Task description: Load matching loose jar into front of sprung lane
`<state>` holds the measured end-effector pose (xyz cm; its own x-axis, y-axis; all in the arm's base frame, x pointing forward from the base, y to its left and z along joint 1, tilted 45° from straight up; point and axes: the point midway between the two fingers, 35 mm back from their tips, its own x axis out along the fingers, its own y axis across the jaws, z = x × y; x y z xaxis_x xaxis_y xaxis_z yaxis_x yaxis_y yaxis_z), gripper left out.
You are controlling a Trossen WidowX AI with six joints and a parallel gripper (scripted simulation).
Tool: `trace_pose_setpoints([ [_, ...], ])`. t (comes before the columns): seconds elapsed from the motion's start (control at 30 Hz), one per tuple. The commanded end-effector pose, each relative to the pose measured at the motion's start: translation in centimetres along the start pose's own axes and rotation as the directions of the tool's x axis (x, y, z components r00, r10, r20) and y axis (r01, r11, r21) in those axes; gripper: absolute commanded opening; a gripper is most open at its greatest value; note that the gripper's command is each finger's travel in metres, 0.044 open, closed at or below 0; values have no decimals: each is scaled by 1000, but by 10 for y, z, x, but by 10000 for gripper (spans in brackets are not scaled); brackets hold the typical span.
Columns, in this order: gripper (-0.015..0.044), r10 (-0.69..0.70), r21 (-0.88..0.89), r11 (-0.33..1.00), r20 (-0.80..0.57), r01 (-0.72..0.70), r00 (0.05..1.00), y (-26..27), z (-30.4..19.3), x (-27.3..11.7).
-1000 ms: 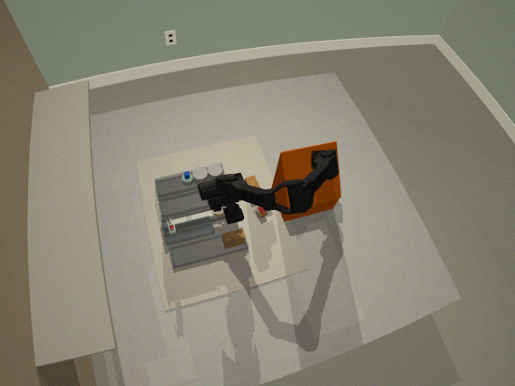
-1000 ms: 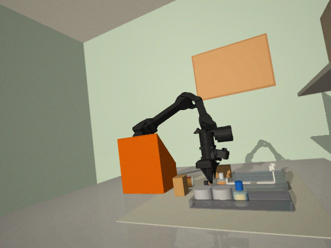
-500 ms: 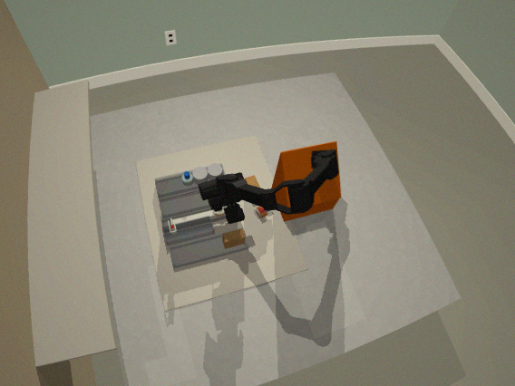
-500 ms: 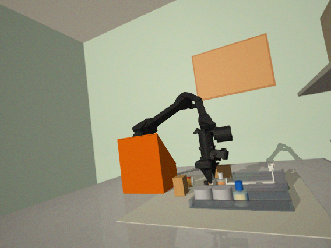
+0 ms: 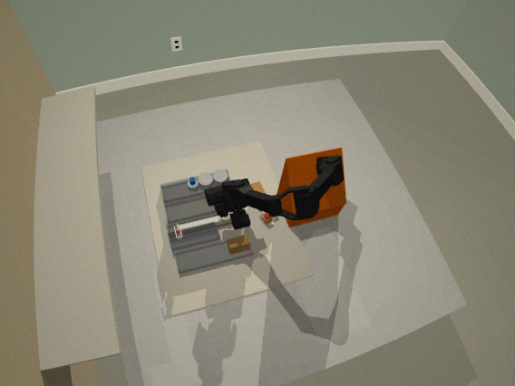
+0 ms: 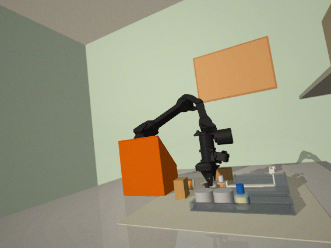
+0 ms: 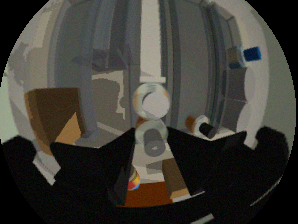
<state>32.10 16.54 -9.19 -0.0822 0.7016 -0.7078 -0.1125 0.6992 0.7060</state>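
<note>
The sprung lane's jar [image 7: 156,102] [image 6: 221,178] has a white lid and orange-brown contents. It stands at the white pusher plate [image 7: 152,79] [image 6: 227,184], on the end of a long white bar [image 5: 199,223]. My gripper [image 7: 150,131] [image 6: 210,186] is shut on a clear jar [image 7: 154,144] with brownish contents and a lid that looks grey in shadow. This jar is upright, in line with the lane jar and close in front of it. The low front stop and the held jar's base are hidden, so its height above the floor cannot be told.
A black-lidded jar [image 7: 202,127] stands in the lane to the wrist view's right. Beyond are two grey cylinders [image 5: 205,179] [image 6: 223,195] and a blue-capped jar [image 5: 192,183] [image 6: 242,198]. Wooden blocks [image 5: 238,245] [image 6: 181,188] flank the front. A red-and-white item [image 5: 267,217] lies near the orange base [image 6: 143,169].
</note>
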Motion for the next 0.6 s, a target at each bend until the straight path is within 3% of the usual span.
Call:
trace_pose_setpoints([
  [0.0, 0, -1, -4, 1000, 5, 1, 1000, 1, 1, 0],
  [0.57, 0, -1, -4, 1000, 5, 1, 1000, 0, -2, 0],
])
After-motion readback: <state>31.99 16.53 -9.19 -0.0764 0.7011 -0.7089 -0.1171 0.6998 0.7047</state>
